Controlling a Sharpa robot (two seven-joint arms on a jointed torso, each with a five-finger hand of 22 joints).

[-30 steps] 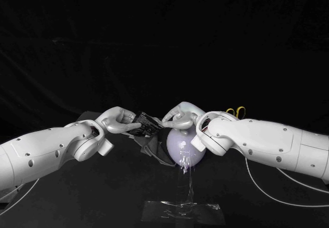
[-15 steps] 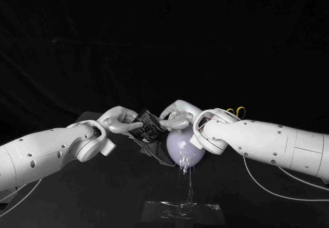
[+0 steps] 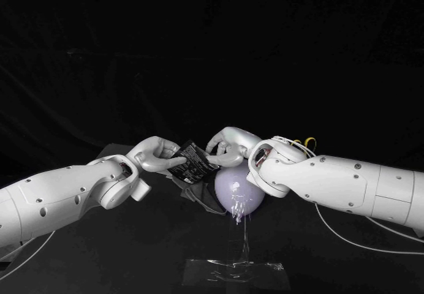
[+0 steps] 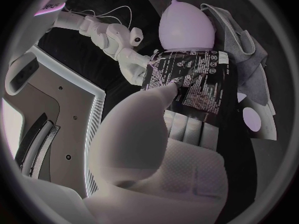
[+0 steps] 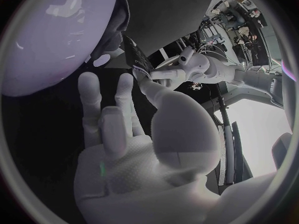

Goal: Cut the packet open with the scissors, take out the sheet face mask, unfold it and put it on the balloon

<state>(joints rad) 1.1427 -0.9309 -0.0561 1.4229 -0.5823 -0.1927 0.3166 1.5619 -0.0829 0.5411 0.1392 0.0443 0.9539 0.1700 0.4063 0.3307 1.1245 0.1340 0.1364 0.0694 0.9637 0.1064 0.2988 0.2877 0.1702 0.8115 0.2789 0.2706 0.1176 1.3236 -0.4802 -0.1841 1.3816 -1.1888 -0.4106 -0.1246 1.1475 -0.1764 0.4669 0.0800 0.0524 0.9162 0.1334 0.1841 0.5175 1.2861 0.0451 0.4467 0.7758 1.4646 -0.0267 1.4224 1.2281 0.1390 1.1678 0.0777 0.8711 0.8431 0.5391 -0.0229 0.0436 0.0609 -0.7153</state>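
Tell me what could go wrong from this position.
1. The left hand holds the packet just left of the balloon, with the right hand at the packet's other edge. A hard tug might swing a hand into the balloon and tip it on its thin clear stand.
2. The left hand's hold looks like a pinch between thumb and fingers, so the packet may slip out and drop.

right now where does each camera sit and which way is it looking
Head view: on the robot's head, looking down; both white arms come in, left hand and right hand meeting at the packet by the balloon.
Left wrist view: behind the left hand, facing the packet and balloon; own palm and fingers show.
Right wrist view: behind the right hand, facing the balloon and left hand; own palm and fingers show.
Shared: all three show packet and balloon.
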